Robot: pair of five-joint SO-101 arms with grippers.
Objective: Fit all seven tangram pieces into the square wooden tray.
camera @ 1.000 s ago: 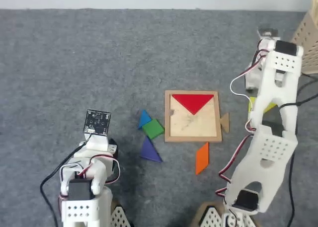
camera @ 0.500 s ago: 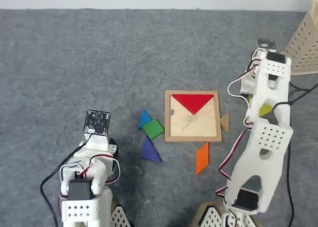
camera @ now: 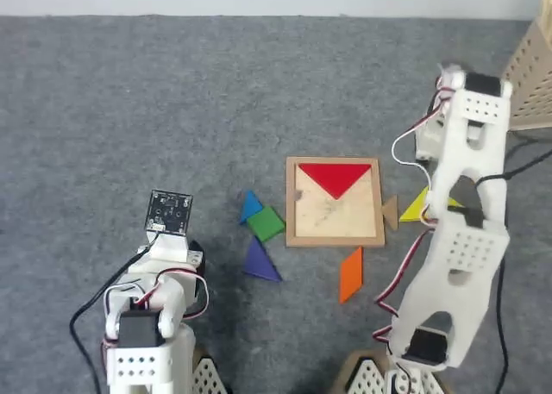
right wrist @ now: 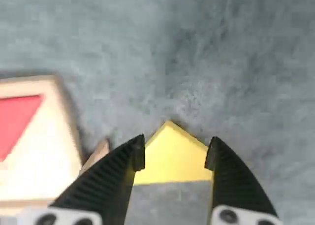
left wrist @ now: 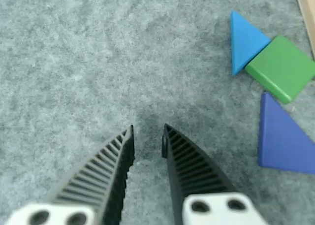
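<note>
"Where is the tray (camera: pixel 335 240)?"

"Mid-worktop (camera: pixel 129 109). Only the red triangle (camera: pixel 334 178) lies inside the tray, its long edge against the far rim and its tip pointing to the tray's middle."

"And the loose pieces?"

"Left of the tray there are three: the blue triangle (camera: pixel 250 206) touching the green square (camera: pixel 266 223), which sits just beside the tray's left rim, and the purple triangle (camera: pixel 259 261) a little nearer the arms. The orange piece (camera: pixel 350 274) lies just off the tray's near right corner. The brown triangle (camera: pixel 391 211) touches the tray's right rim."

"The yellow triangle (right wrist: pixel 170 153)?"

"Right of the tray, just beyond the brown triangle, and pinched between the right jaws with its tip poking out past them. I cannot tell whether it rests on the worktop or hangs above it."

"And the left jaws?"

"Well to the left of the tray, on the far side of the blue, green and purple pieces from it. They are slightly parted – a narrow gap over bare grey worktop."
</note>
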